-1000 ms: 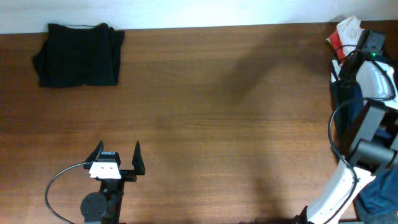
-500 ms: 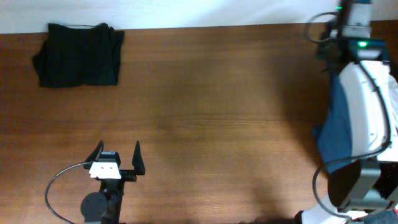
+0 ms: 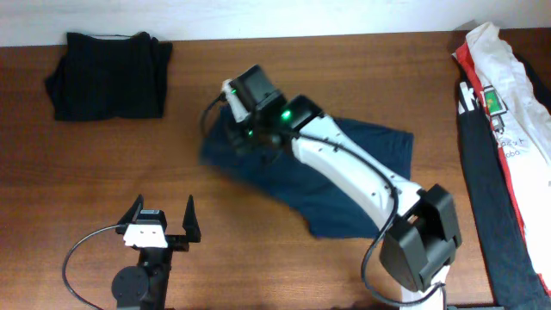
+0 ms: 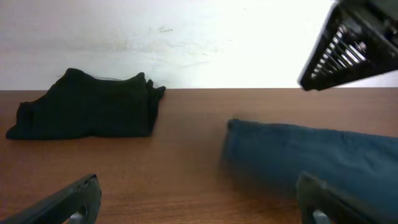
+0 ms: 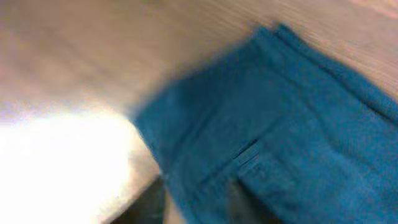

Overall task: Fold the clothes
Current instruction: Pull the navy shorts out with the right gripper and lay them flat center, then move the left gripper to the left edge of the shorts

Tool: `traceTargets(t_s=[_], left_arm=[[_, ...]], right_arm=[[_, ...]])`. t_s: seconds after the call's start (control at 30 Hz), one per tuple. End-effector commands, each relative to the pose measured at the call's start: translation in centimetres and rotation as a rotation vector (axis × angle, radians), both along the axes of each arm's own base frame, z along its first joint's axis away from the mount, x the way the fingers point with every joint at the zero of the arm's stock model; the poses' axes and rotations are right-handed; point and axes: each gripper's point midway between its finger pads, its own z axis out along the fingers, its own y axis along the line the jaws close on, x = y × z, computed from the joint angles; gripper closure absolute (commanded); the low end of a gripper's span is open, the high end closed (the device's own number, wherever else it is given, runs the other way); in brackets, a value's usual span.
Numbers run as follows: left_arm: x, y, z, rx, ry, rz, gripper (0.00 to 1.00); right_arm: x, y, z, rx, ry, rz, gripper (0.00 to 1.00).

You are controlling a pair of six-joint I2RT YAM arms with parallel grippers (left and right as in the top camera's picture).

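Left hand (image 3: pixel 164 207) open; right hand (image 3: pixel 248 136) on one blue garment (image 3: pixel 372 146), grip unclear.

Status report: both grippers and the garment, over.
Left gripper open, idle. Right gripper down on blue garment at centre, grip blurred, cannot tell. Garment not yet folded. Nothing in the way; black folded garment and clothes pile lie apart.

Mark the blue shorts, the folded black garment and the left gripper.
blue shorts (image 3: pixel 288 185), overhead view, cloth near the front edge.
folded black garment (image 3: pixel 108 77), overhead view, its middle.
left gripper (image 3: pixel 165 201), overhead view, midway between the fingertips.
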Motion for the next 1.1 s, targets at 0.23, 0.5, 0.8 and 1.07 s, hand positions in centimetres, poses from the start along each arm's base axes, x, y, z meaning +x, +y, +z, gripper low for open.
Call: traceTargets(t_s=[0.23, 0.5, 0.8, 1.07], left_arm=[[0.0, -0.4, -0.1, 0.011, 0.000, -0.022, 0.01], [0.0, 0.3, 0.3, 0.023, -0.017, 0.020, 0.01], [-0.1, 3.2, 2.3, 0.024, -0.097, 0.185, 0.01], [-0.4, 0.2, 5.8, -0.143, -0.194, 0.006, 0.01]], right_arm=[[6.1, -21.0, 10.9, -0.043, -0.090, -0.465, 0.01], [4.3, -32.0, 8.0, -0.123, 0.111, -0.689, 0.01], [4.5, -38.2, 8.0, -0.146, 0.107, -0.834, 0.01], [5.2, -38.7, 8.5, -0.131, 0.071, -0.846, 0.01]])
